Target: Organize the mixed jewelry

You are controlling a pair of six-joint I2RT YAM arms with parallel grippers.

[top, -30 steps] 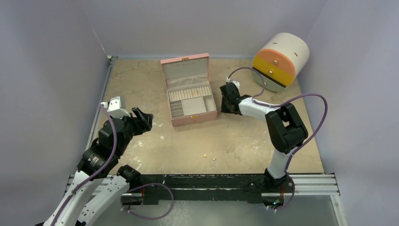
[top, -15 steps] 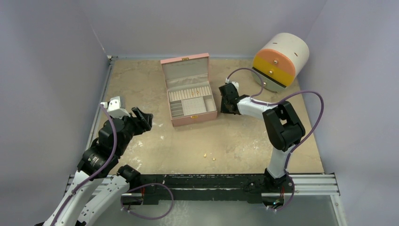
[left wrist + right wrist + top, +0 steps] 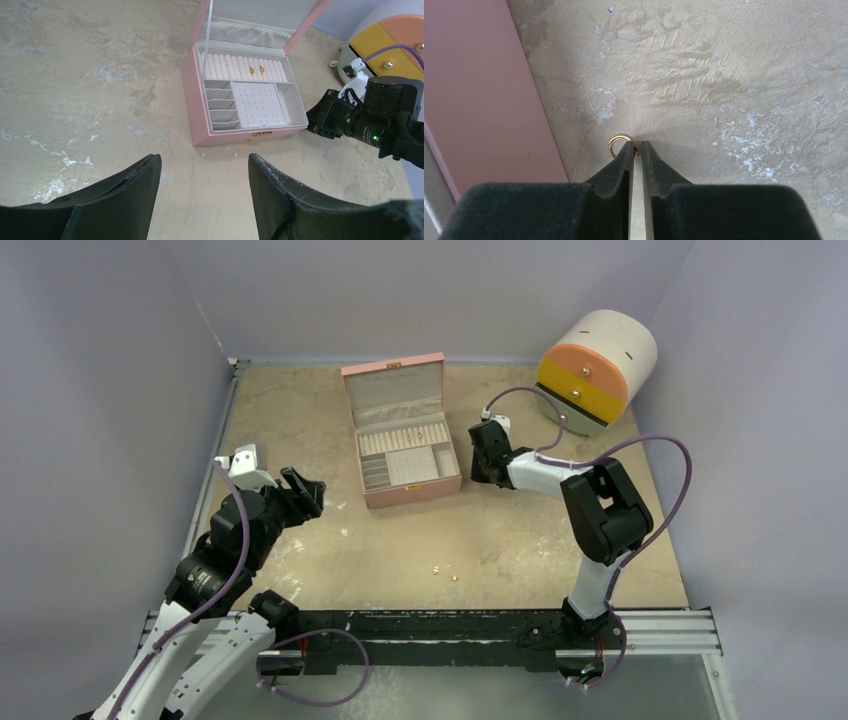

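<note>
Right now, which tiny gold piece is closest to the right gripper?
The small gold ring at the right gripper's fingertips beside the pink box; other gold bits lie farther away.

I count one pink hinged jewellery box and one white cylindrical drawer unit with three drawer fronts, one orange, one yellow and one grey-green. Of gold jewellery I see two small gold pieces in the box's ring rolls, one thin gold ring on the table, and two tiny gold specks near the arm bases, possibly a third. I have two robot arms.
</note>
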